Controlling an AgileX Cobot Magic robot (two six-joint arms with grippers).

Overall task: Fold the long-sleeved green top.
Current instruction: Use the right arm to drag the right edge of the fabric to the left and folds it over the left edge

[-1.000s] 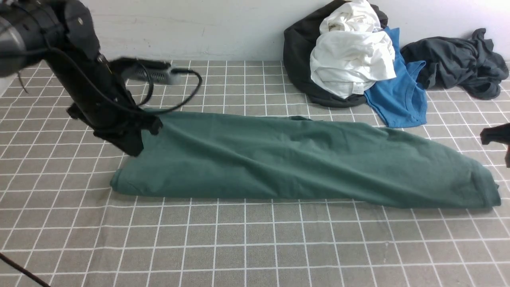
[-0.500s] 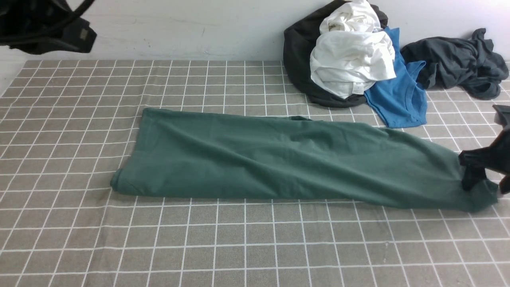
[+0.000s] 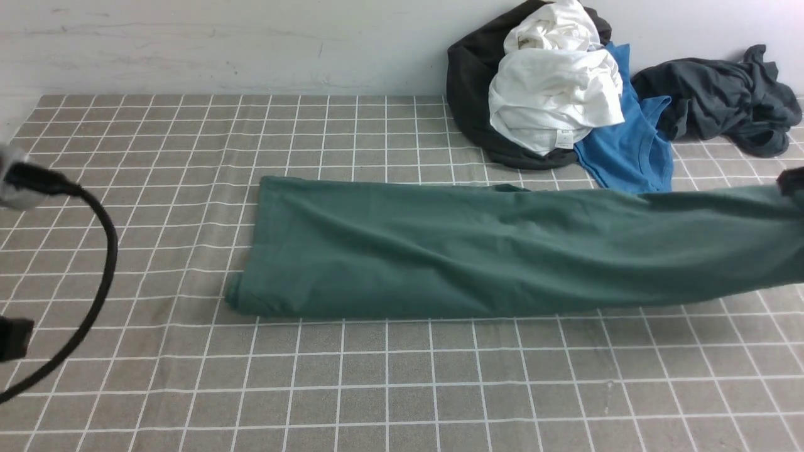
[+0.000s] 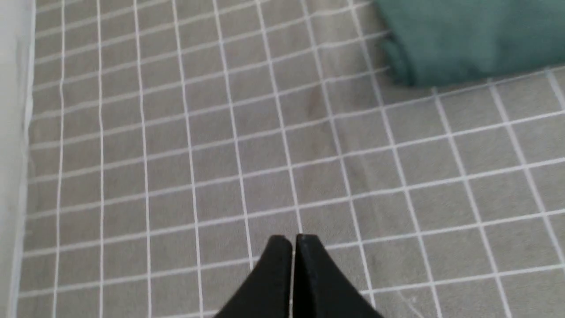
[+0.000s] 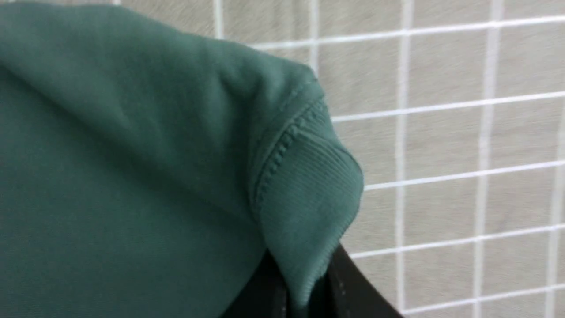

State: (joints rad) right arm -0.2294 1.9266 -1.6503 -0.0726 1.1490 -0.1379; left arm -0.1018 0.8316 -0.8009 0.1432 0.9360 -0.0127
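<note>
Jaws of the right gripper (image 3: 791,181) barely show at the far right edge of the front view, and their grip cannot be made out there. Half a second ago this gripper pressed on the right end of the green long-sleeved top (image 3: 440,251), which lay flat. Now that end is raised off the checked tablecloth (image 3: 377,389) and pulled taut towards the gripper. The rolled left end has slid rightward. The left arm has left the upper corner, and only its cable (image 3: 107,251) and bits of its gripper and camera show at the left edge. The top is a long, folded dark green band with soft creases, lying in front of the blue shirt (image 3: 628,157).

From the left wrist, the left gripper (image 4: 293,240) has its jaws pressed together, empty, above bare cloth. The top's rolled end (image 4: 463,39) lies well apart from it.

From the right wrist, the right gripper (image 5: 304,282) is clamped on the top's ribbed band (image 5: 309,190), which hangs over the jaws.
</note>
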